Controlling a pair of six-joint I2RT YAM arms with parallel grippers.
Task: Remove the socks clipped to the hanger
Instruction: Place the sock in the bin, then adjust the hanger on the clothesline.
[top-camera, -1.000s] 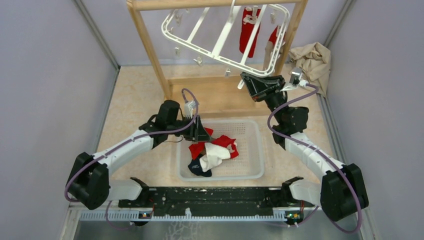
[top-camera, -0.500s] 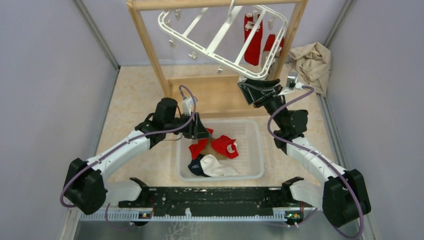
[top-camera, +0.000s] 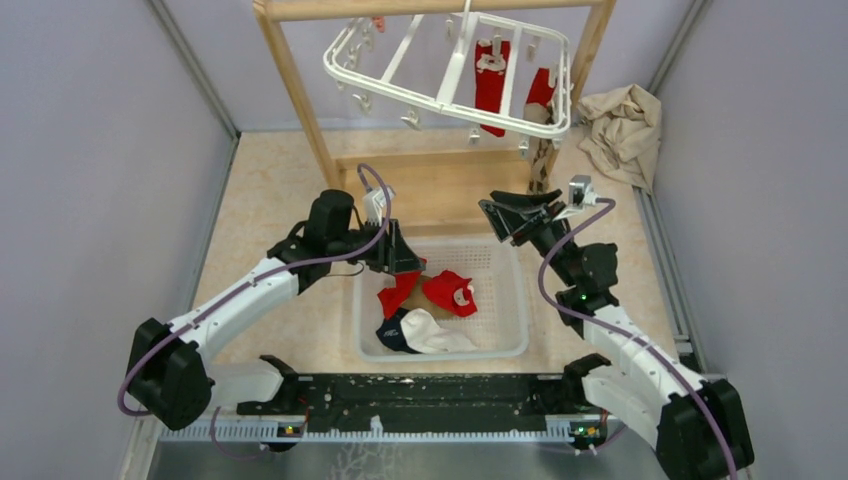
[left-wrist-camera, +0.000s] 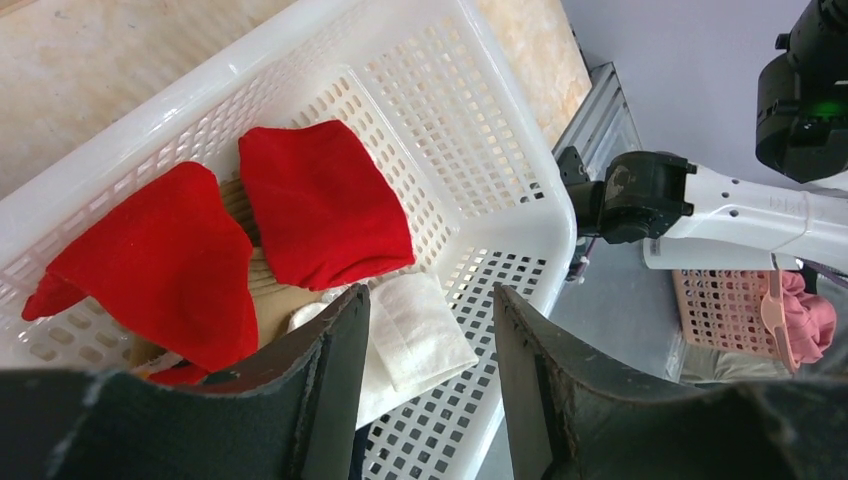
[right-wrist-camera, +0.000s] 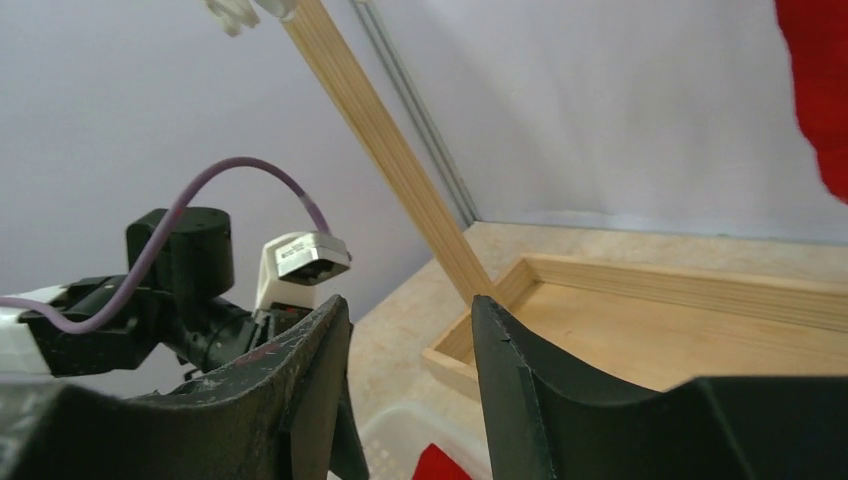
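Observation:
The white hanger (top-camera: 450, 75) hangs tilted from the wooden frame's top bar. Two red socks (top-camera: 490, 85) stay clipped at its right end. One of them shows at the top right of the right wrist view (right-wrist-camera: 822, 90). My right gripper (top-camera: 492, 214) is open and empty, below the hanger and above the basket's back right corner. My left gripper (top-camera: 408, 264) is open and empty over the basket's back left corner. In the left wrist view my open left gripper (left-wrist-camera: 430, 335) hovers above two red socks (left-wrist-camera: 320, 200) and a cream sock (left-wrist-camera: 425, 335) lying in the basket.
The white perforated basket (top-camera: 517, 300) sits between the arms and also holds a navy sock (top-camera: 393, 338). The wooden frame (top-camera: 300, 100) and its base tray (top-camera: 440, 190) stand behind it. A tan cloth (top-camera: 620, 120) lies at the back right.
My right gripper has dropped down and back from the hanger's near rail. The hanger has swung and tilts a little less. The cream sock has settled lower in the basket. The left arm barely moved.

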